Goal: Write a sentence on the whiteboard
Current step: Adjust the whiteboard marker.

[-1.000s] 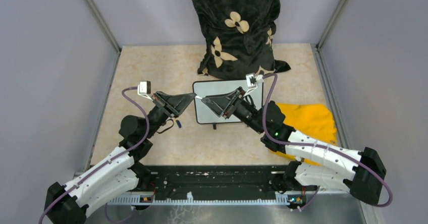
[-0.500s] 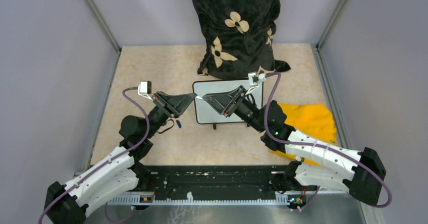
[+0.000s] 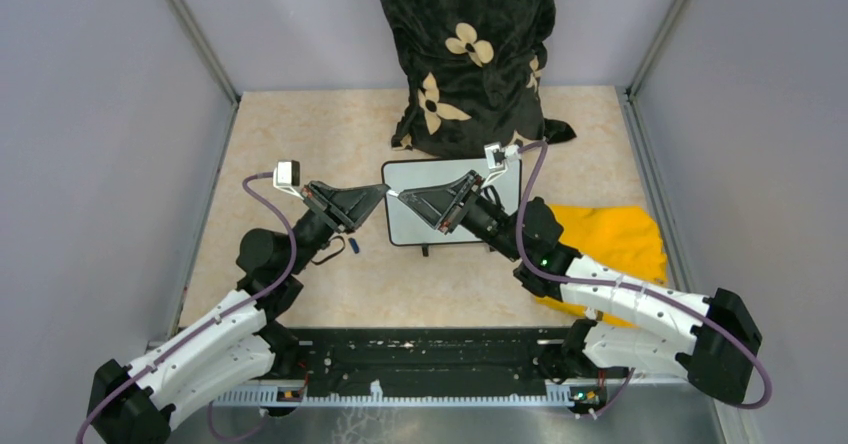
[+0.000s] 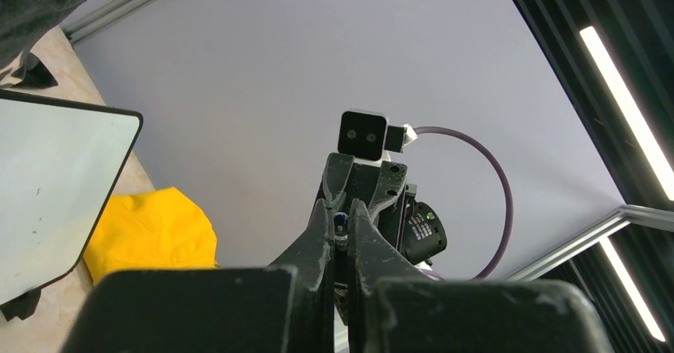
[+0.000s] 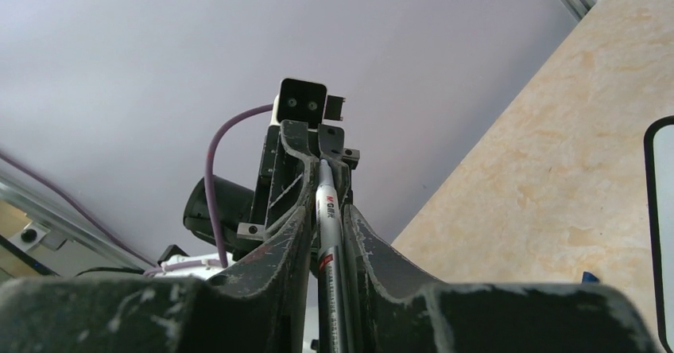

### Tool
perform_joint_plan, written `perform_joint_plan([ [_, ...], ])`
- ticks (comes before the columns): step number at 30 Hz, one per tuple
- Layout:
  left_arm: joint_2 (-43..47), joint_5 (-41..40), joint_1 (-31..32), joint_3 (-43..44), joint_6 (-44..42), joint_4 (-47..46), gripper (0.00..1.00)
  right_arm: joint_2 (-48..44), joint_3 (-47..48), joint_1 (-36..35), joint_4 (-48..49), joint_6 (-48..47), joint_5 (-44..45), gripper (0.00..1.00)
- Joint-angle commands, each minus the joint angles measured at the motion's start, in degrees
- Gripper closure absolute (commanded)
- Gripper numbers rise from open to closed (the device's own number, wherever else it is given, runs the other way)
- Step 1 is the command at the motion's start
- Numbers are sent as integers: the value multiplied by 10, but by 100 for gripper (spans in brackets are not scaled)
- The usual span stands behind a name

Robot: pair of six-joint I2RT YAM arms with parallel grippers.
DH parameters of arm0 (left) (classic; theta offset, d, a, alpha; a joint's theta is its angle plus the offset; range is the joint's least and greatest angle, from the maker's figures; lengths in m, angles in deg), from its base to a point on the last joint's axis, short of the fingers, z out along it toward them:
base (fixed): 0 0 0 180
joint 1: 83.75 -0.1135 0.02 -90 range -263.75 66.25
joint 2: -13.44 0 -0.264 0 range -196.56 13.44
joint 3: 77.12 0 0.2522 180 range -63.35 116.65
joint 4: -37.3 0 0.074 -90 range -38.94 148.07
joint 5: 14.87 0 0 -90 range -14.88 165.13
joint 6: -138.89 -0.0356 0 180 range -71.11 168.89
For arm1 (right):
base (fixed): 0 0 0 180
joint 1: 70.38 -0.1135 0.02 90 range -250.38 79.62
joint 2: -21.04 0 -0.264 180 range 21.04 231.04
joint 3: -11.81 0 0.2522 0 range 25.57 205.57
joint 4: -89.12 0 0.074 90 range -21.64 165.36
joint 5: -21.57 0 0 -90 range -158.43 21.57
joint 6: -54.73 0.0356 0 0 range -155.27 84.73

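Note:
The whiteboard (image 3: 412, 230) lies flat at the table's middle, its surface blank; no sentence shows on it. It also shows in the left wrist view (image 4: 56, 186) and at the right edge of the right wrist view (image 5: 664, 210). My left gripper (image 3: 384, 191) and right gripper (image 3: 403, 196) meet tip to tip above the board's left edge. The right gripper (image 5: 328, 214) is closing on a white-barrelled marker (image 5: 326, 198) that reaches into the left gripper's jaws. The left gripper (image 4: 340, 207) is shut on the marker's tapered end (image 4: 340, 221).
A yellow cloth (image 3: 612, 236) lies right of the board, under the right arm. A black flowered fabric bundle (image 3: 465, 54) stands behind the board. A small blue object (image 3: 355, 245) lies on the table below the left gripper. Grey walls enclose the table.
The right wrist shifted slightly right and then back left. Both grippers stay tip to tip on the marker; the left arm has not moved.

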Motion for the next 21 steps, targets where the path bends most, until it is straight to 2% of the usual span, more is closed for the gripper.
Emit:
perform_joint_plan([
  [1, 1, 0, 4, 6, -10, 0, 100, -2, 25, 3, 35, 5, -18, 81],
  [12, -2, 2, 4, 2, -8, 1, 100, -10, 16, 6, 42, 7, 4, 78],
  [17, -4, 3, 4, 1, -9, 1, 100, -4, 20, 6, 44, 7, -7, 85],
  [21, -5, 4, 4, 1, -9, 3, 100, -5, 20, 7, 45, 7, -11, 98],
])
